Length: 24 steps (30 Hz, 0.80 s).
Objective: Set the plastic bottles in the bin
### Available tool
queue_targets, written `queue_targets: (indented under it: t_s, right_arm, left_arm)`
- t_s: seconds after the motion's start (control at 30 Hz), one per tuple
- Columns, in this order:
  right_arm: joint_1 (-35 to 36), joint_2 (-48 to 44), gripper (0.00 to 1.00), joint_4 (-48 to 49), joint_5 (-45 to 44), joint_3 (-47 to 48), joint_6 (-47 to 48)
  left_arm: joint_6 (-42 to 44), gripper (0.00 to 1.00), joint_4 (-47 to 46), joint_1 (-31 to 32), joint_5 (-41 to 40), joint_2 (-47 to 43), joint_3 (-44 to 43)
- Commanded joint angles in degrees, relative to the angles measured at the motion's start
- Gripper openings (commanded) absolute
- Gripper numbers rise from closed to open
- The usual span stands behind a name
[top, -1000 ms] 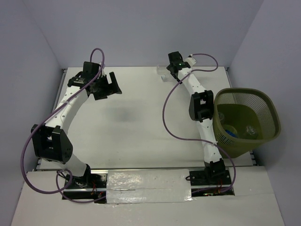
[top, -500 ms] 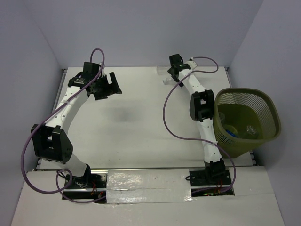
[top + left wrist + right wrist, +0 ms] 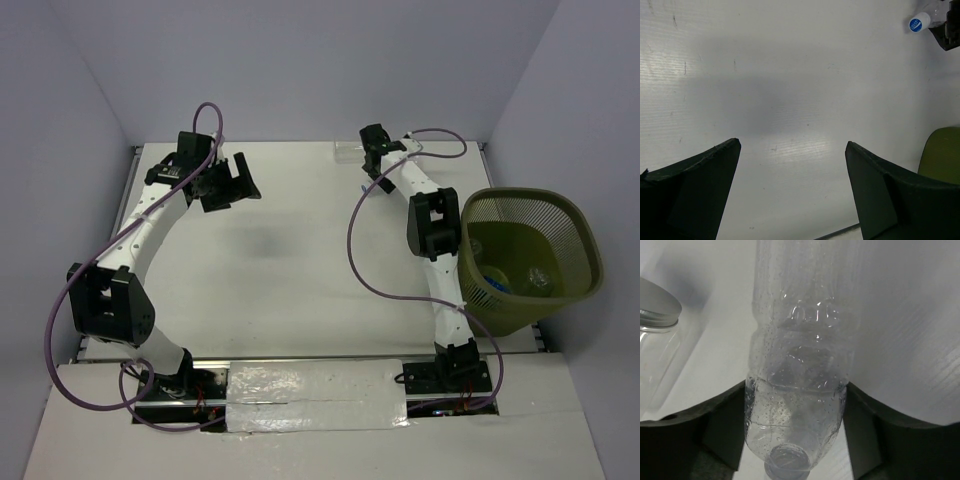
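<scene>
White tabletop (image 3: 300, 260), lilac walls. Olive mesh bin (image 3: 515, 312) at 4 o'clock holds blue-label bottle (image 3: 491, 278) and second clear bottle (image 3: 535, 280); more not discernible. Right gripper (image 3: 796, 387) at 12 o'clock clamps unlabelled bottle (image 3: 800, 330), not yet binned. Left gripper (image 3: 792, 145) at 10 o'clock spread wide, empty.

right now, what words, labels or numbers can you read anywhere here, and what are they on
No text can be read clearly.
white bottle cap: round blue print, too small to read.
clear bottle, right wrist view: raised marks on its wall, not legible.
blue label on a bottle inside the bin: too small to read.
</scene>
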<state>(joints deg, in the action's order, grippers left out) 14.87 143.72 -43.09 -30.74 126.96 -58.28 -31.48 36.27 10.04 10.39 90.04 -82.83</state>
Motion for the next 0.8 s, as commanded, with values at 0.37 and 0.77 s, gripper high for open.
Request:
queue_targets:
  t_s: [0.37,0.77]
  right_arm:
    - [6.3,-10.6,0.48,4.4,-5.8,4.0,10.4]
    - [18.2,-38.1,0.48,18.3,-10.5,-11.9,47.8]
  left_arm:
    - [0.5,0.99,-1.8,-0.2,1.6,-0.9,0.7]
    - [2.5,0.99,1.3,-0.3,-1.2,-3.6,-2.4]
